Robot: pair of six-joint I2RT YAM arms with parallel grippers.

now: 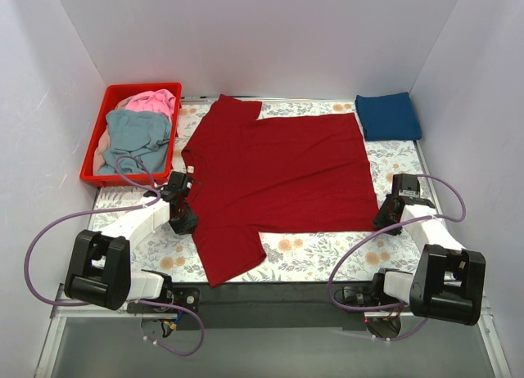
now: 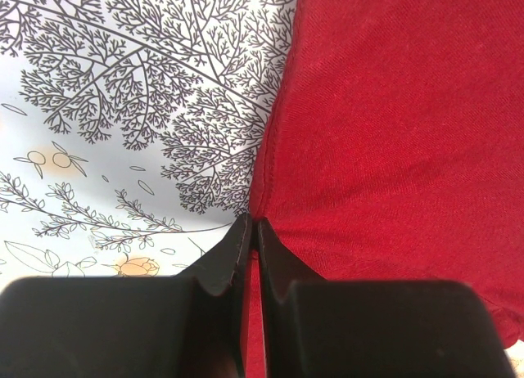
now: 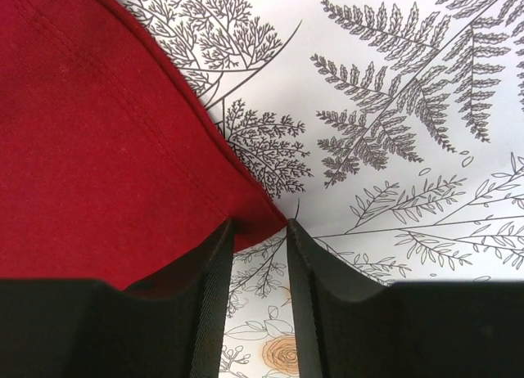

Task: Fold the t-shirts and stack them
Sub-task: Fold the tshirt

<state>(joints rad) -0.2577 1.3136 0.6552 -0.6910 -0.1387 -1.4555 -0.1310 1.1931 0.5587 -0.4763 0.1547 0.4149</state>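
Lying spread flat on the flowered tablecloth point(image 1: 311, 251): dark red t-shirt point(image 1: 278, 169). Left gripper point(image 2: 252, 224): jaws pinched together on that shirt's left edge (red cloth shows between the fingers). Right gripper point(image 3: 260, 224): jaws narrowly parted, holding nothing, the shirt's near right hem corner just at its tips. Red basket point(image 1: 92, 153), beyond the shirt's left side: crumpled grey-blue t-shirt point(image 1: 139, 137) and pink t-shirt point(image 1: 151, 101). Navy blue t-shirt point(image 1: 388, 116): folded, beside the shirt's far right corner.

The dark red t-shirt point(image 3: 106, 141) fills the upper left, its stitched hem running down to a corner just at the tips of the right gripper point(image 3: 259, 227); the black fingers point(image 3: 211, 292) stand slightly parted, white fern-printed tablecloth point(image 3: 393, 34) showing between them. An orange flower point(image 3: 274, 353) is printed low between the fingers.
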